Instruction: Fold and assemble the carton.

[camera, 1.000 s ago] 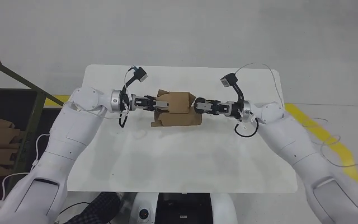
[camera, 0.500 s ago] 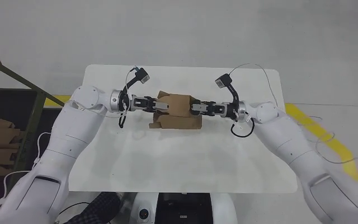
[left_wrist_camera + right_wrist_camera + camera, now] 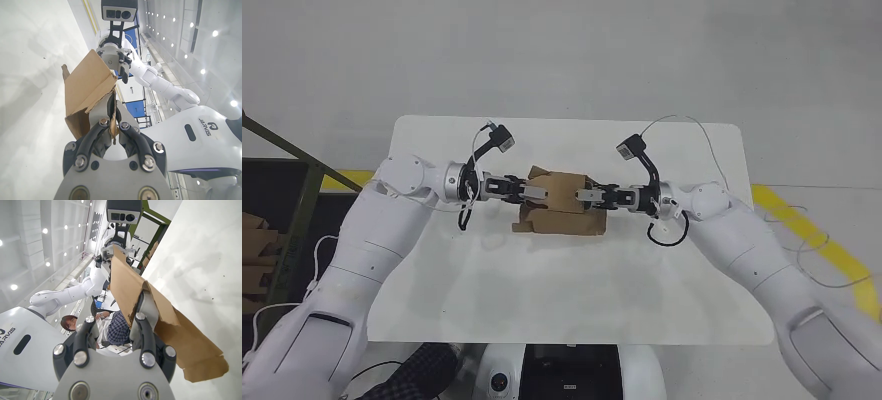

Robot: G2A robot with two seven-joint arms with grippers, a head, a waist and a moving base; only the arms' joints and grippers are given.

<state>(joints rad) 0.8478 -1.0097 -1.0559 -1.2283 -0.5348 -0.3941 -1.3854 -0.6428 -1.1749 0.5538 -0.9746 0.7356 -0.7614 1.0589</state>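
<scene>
Carton is near the middle of the white table, closer to its far edge — more cardboard lies past the left edge. Left gripper pinches one end flap tight; right gripper is about half open, one finger behind the other end's flap.

This is looking like a robotics test hall. Rows of round ceiling lights are shining from a high white roof. A yellow floor line is running past the white table at 3 o'clock, and a green metal rack is holding flattened cardboard at 9 o'clock.
</scene>
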